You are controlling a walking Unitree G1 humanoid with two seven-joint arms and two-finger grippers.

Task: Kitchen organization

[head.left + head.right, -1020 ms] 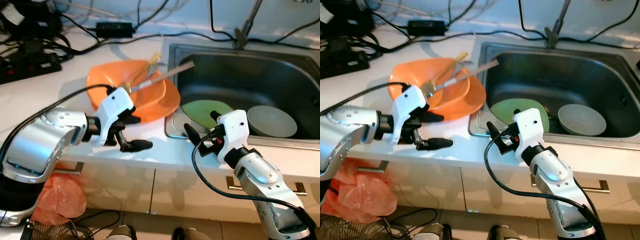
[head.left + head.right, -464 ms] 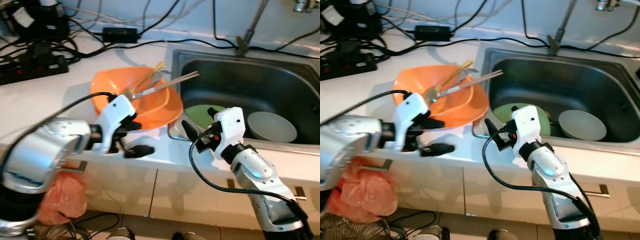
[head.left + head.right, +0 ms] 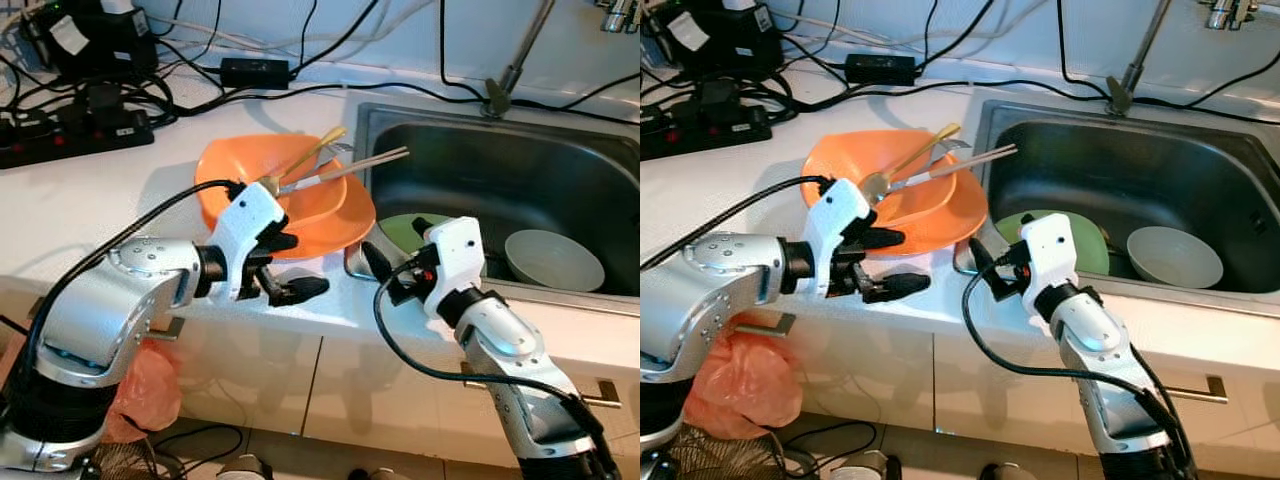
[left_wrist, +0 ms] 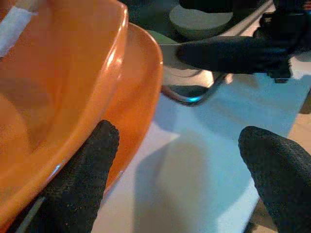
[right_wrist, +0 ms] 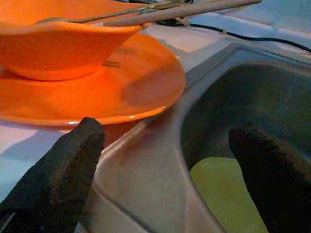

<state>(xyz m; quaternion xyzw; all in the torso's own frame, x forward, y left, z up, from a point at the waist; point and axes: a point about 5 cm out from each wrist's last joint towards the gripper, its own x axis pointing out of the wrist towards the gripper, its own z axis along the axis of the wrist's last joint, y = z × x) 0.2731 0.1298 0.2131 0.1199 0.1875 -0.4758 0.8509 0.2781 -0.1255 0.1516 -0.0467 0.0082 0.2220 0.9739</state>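
Both arms have edged closer to the stacked dishes over the last second, the left one drawing in toward the plate's near rim while the head camera has tipped so the counter sits lower in the picture. From the left eye view, the left gripper (image 3: 290, 268) hovers over the white counter (image 3: 90, 200) just in front of the orange plate (image 3: 345, 215), fingers spread, one at the plate's edge and the other out over bare counter. An orange bowl (image 3: 305, 195) sits on that plate, with a gold-handled spoon (image 3: 300, 165) and a grey-handled utensil (image 3: 345, 168) lying across it, their handles pointing toward the sink (image 3: 480, 160). The right gripper (image 3: 392, 252) hangs at the sink's front-left corner, fingers parted, one over the counter and one over the basin. Down in the basin lie a green plate (image 3: 400, 228) and a pale grey bowl (image 3: 553, 260). From the right eye view, a black power strip (image 3: 700, 125) and tangled cables (image 3: 790, 60) crowd the back of the counter, and an orange plastic bag (image 3: 740, 375) hangs below the counter front. From the left wrist view, one black fingertip (image 4: 90, 165) touches the plate's rim under the bowl, the other stands well apart over white counter, holding nothing. From the right wrist view, the two fingers straddle the sink's steel lip, the plate and bowl just beyond one finger and the green plate beneath the other, nothing gripped.
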